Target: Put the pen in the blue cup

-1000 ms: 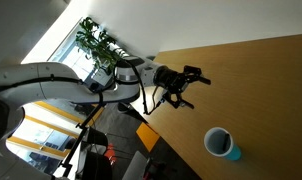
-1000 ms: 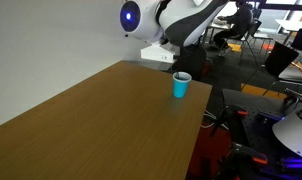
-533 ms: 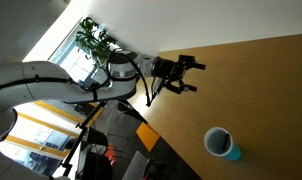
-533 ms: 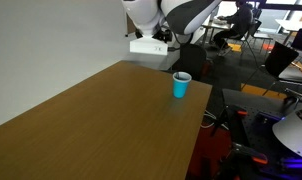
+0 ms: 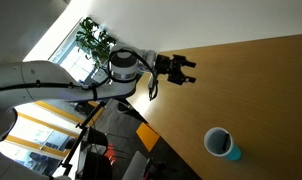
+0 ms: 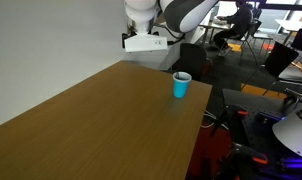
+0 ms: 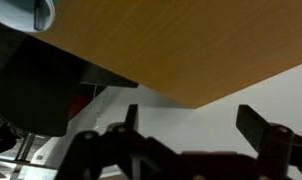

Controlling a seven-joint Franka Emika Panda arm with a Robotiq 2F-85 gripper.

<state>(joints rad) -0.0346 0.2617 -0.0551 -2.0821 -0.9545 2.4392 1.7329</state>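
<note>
The blue cup (image 5: 222, 144) stands upright on the wooden table near its edge. It also shows in an exterior view (image 6: 181, 85) and at the top left corner of the wrist view (image 7: 31, 10). My gripper (image 5: 179, 70) hovers in the air over the table's corner, well away from the cup. In the wrist view its two dark fingers (image 7: 194, 122) are spread apart with nothing between them. The pen shows in the cup. I can see into the cup well enough to tell what it holds.
The wooden table (image 5: 261, 90) has its edge and corner close to the gripper and cup. Beyond the edge are a potted plant (image 5: 96, 40), a window, office chairs and equipment (image 6: 271, 60). A white wall borders the table (image 6: 41, 50).
The gripper has drawn back toward the table's corner, turning as it went. The cup has not moved.
</note>
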